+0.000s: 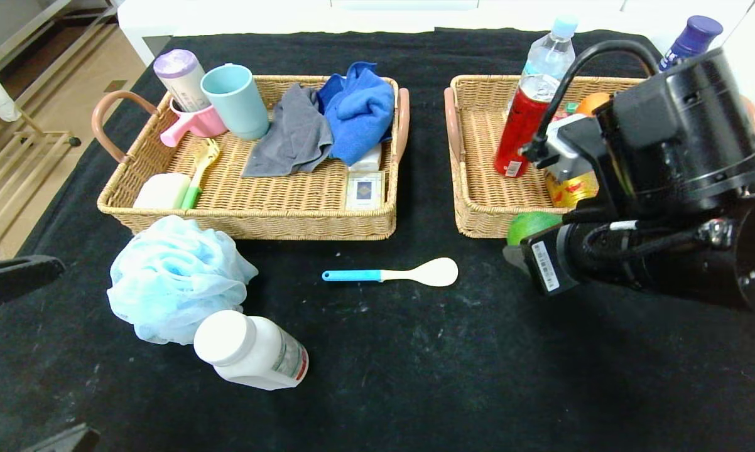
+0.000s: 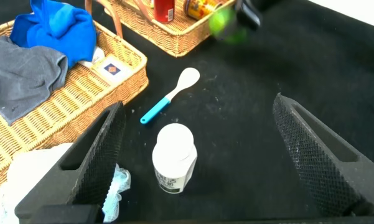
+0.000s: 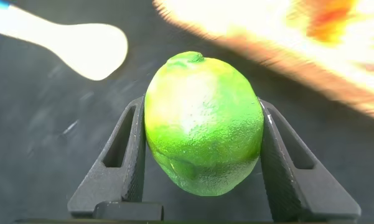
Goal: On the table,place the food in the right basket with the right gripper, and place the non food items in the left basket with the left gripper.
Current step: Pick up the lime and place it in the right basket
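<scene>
Green and glossy, the lime point(image 3: 203, 121) sits pinched between our right gripper's point(image 3: 202, 155) two fingers point(image 3: 127, 155), and we're carrying it just at the front rim of the right basket point(image 1: 478, 188), above the black table point(image 1: 415, 364). That basket already has a red can point(image 1: 521, 122), a water bottle point(image 1: 548, 53) and a yellow can point(image 1: 572, 188). Over on the other side, our left gripper point(image 2: 199, 155) hangs low with jaws spread wide, holding nothing, right above the white bottle point(image 2: 173, 157) standing upright. Beside that bottle, the blue pouf point(image 1: 173, 276); in the middle, the spoon point(image 1: 393, 274) with its blue handle. The left basket point(image 1: 258, 213) holds cups, cloths and a brush.
</scene>
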`<control>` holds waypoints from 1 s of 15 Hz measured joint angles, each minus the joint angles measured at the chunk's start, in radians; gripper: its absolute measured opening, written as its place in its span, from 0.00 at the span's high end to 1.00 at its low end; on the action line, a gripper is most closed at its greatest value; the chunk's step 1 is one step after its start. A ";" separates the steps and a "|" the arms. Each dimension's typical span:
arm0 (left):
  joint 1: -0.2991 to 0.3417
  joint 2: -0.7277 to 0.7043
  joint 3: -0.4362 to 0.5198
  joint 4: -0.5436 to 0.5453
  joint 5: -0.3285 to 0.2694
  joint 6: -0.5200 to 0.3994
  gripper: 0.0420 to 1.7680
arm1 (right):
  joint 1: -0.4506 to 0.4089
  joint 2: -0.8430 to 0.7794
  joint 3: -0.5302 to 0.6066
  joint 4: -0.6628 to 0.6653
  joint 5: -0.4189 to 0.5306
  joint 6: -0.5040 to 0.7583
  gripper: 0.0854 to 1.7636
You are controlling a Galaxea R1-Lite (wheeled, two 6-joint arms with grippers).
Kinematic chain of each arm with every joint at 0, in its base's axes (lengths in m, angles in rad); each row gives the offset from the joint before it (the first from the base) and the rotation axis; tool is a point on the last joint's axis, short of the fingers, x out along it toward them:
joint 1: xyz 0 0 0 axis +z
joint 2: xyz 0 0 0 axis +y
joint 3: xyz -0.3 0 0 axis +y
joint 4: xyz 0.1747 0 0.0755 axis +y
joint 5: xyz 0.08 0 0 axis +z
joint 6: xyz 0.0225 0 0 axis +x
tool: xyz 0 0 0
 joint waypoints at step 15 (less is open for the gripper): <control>0.002 -0.005 -0.009 -0.011 0.005 -0.003 0.03 | -0.397 0.068 -0.193 -0.189 0.010 -0.045 0.40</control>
